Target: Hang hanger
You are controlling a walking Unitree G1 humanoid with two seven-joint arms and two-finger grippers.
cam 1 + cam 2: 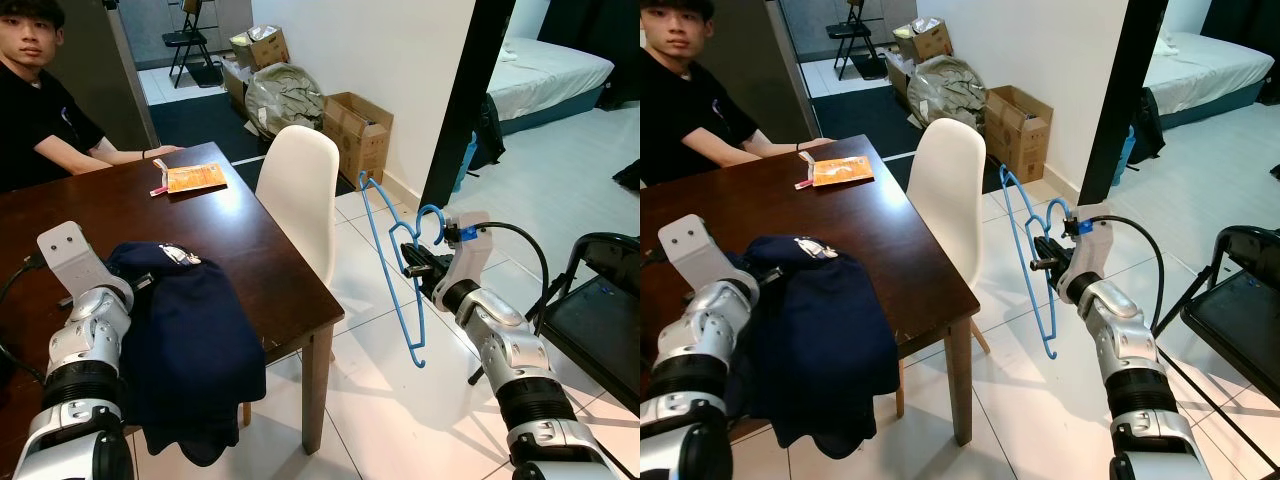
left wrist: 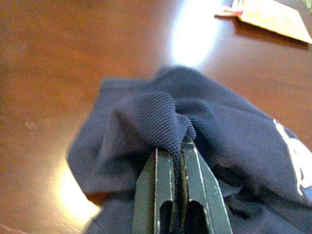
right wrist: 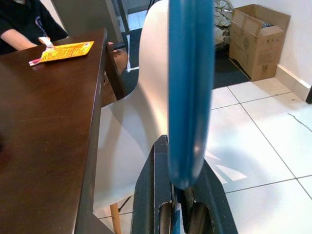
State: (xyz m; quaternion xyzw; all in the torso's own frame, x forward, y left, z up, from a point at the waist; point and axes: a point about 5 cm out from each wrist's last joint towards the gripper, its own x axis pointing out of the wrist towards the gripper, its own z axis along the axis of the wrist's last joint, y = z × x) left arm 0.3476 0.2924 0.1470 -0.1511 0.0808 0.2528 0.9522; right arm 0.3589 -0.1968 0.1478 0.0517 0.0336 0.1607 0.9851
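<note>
Nearest the camera, the left claw (image 2: 178, 146) is clenched on a bunched fold of the navy garment (image 1: 190, 340), which lies heaped on the dark wooden tabletop (image 1: 120, 210) with part of it drooping over the near edge; the right claw (image 1: 418, 268) is out over the tiled floor (image 1: 400, 400), clear of the tabletop's corner, clamped on the blue hanger (image 1: 397, 262) near its neck, so the frame hangs tilted, its hook (image 1: 432, 218) curling up beside the wrist and one arm of it pointing down towards the floor; the white chair (image 1: 300, 190) stands between hanger and tabletop, and a person (image 1: 40, 100) sits at the far side with an orange packet (image 1: 193, 178) lying near their hand. The step in hand looks like bringing hanger and garment together, and doing it well probably means first lifting the pinched fold clear of the tabletop so the cloth opens under its own weight; which part of the garment that fold belongs to I cannot tell. The hanger should swing in past the chair back without catching it, one arm leading; the grip near the neck looks secure but allows the frame to pivot, so a slow turn of the wrist would suit; the overhanging cloth could slide off if tugged sideways.
</note>
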